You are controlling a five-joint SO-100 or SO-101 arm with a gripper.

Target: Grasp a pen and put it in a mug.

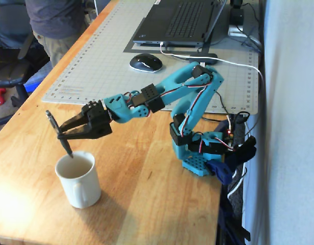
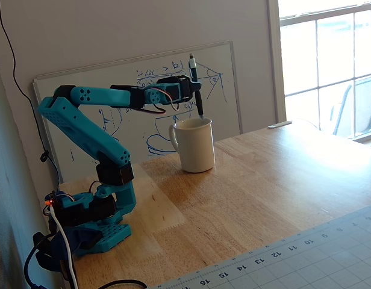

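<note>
The white mug (image 1: 79, 179) stands on the wooden table, handle toward the camera in a fixed view; it also shows in another fixed view (image 2: 194, 146) with its handle to the left. My gripper (image 1: 61, 133) is shut on the dark pen (image 1: 59, 133) and holds it nearly upright, slightly tilted, right above the mug. The pen's lower tip sits at the mug's rim, just over the opening. The pen (image 2: 196, 87) and my gripper (image 2: 195, 90) also show above the mug in the other fixed view.
A grey cutting mat (image 1: 96, 56) with a laptop (image 1: 182, 23) and mouse (image 1: 145, 62) lies behind the arm. The arm's base (image 1: 200, 153) is clamped at the table's right edge. A whiteboard (image 2: 137, 96) leans on the wall behind the mug. A person (image 1: 55, 25) stands at far left.
</note>
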